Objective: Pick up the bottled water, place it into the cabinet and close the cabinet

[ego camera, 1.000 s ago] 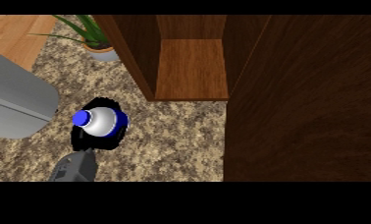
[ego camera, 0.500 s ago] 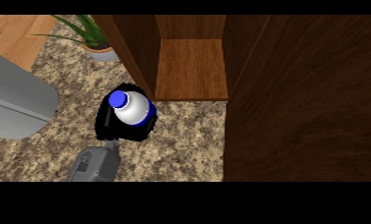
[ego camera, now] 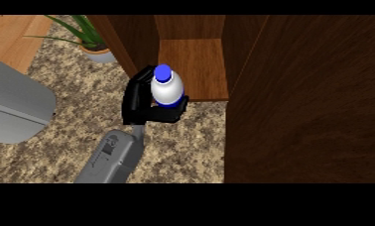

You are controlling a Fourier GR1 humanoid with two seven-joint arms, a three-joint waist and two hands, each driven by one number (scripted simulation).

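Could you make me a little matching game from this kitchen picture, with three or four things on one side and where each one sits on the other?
Things:
1. bottled water
2. potted plant
3. cabinet shelf
4. grey appliance

Places:
A. at the view's left edge, on the counter
B. inside the open cabinet, wooden and bare
C. held in the left robot hand, at the shelf's front edge
D. far on the counter, left of the cabinet

Pairs: 1-C, 2-D, 3-B, 4-A

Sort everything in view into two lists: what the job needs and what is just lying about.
Job:
white water bottle with blue cap
black left hand, curled round the bottle
open dark wooden cabinet

Lying about:
potted green plant
grey appliance
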